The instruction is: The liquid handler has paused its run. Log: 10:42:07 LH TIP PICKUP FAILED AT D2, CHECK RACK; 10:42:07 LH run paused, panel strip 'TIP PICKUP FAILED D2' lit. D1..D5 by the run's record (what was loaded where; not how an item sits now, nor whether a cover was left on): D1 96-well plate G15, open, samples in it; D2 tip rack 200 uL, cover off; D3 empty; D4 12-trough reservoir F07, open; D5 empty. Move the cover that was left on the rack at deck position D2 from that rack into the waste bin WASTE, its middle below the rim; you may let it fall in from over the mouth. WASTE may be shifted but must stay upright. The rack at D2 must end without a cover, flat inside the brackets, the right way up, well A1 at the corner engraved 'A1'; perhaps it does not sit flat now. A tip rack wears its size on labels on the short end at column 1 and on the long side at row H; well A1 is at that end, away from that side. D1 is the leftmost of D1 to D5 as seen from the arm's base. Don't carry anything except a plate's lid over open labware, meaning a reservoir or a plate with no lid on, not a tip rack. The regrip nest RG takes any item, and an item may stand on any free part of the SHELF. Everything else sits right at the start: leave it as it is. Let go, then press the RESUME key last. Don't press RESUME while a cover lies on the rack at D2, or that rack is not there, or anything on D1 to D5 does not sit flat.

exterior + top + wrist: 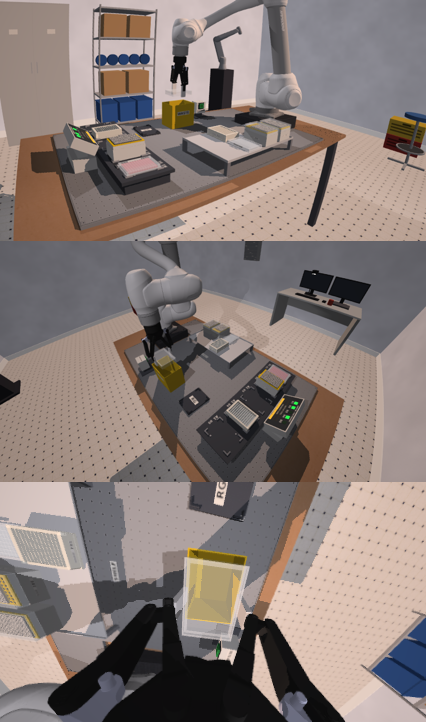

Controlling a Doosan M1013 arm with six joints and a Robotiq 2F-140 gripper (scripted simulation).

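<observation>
You've got the counter (278, 167) carrying a grey perforated plate, with the Doosan arm (276, 44) reaching up and over from its base at the far end. On the deck (221, 435), the tip rack (270, 379) at D2 shows bare tips under its yellow rim, no cover on it; it looks flat from the top view, though you can't confirm bracket seating at this size. The pink 96-well plate (137, 165) sits just beside it at D1, and the trough reservoir (242, 413) is two slots along. The control panel (284, 415) next to the deck shows an orange strip and green keys. The shelf (209, 147) holds two more tip racks, a white plate and a clear lid. The yellow WASTE bin (178, 114) stands upright near the arm's base, with the RG nest (193, 400) close by. The gripper (178, 85) hangs above the bin, jaws clamped on the clear tip-rack cover (212, 594). The cover is held level, in the air, clear of the rim; the wrist view looks straight through it into the bin's mouth, cover roughly centred over the opening.
</observation>
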